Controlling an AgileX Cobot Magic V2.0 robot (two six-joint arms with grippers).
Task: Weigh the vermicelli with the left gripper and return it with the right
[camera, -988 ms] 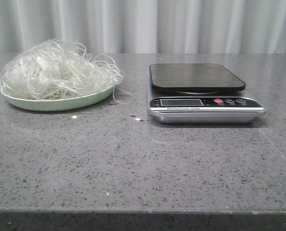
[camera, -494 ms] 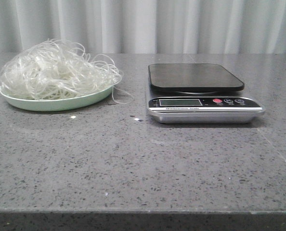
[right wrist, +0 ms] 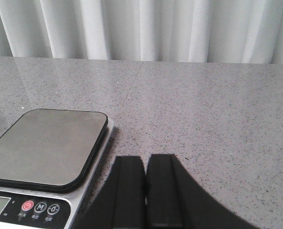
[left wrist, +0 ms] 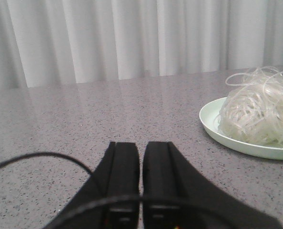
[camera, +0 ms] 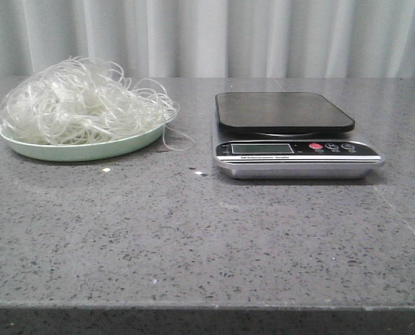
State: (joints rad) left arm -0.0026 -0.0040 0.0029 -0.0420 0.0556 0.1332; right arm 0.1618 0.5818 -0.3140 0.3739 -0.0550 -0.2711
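The vermicelli (camera: 85, 101) lies heaped in a loose whitish tangle on a pale green plate (camera: 75, 149) at the far left of the grey speckled table (camera: 207, 237), a few stray loops trailing over the plate's right rim toward the kitchen scale (camera: 291, 136), which stands well apart to the right with its dark platform bare. The left gripper (left wrist: 140, 157) hangs low over the table beside the plate with its fingers pressed together on nothing (only a hairline gap shows). The right gripper (right wrist: 145, 176) sits just beside the scale, fingers likewise together and holding nothing.
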